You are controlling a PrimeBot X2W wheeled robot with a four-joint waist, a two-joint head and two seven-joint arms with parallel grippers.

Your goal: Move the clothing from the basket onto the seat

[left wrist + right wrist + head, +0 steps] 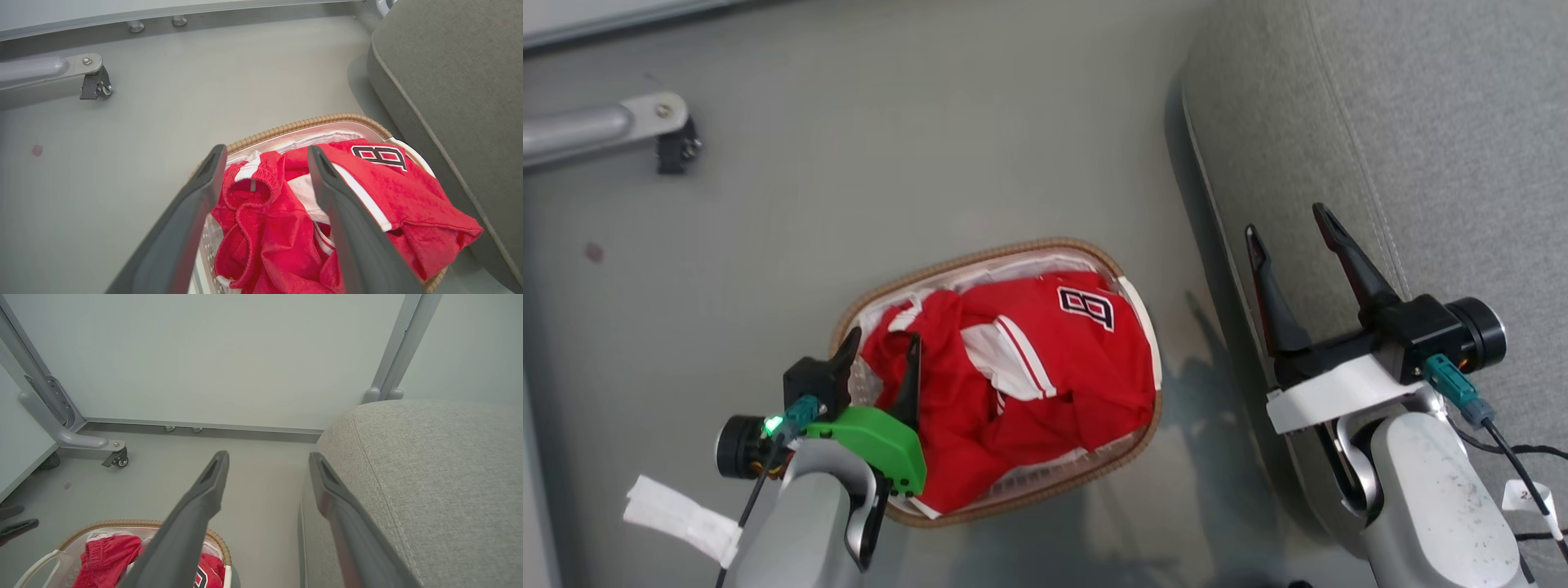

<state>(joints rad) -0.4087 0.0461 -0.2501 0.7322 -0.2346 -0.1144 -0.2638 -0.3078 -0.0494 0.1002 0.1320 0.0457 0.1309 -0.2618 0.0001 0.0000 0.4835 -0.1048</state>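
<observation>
Clothing (1045, 367): red with white stripes, bunched up inside the basket; a black mark like an 8 shows on top
Basket (980, 255): on the floor (890, 147), just beside the seat
Seat (1421, 122): big and grey, on the robot's right
Left hand (884, 339): wide open, holding nothing; its 2 fingers are over the clothing at the basket's left end
Right hand (1284, 220): wide open, holding nothing; over the seat's edge, apart from the basket

Grey floor (866, 163) bears basket (1131, 437), sofa (1437, 122), castor frame (645, 131).
</observation>
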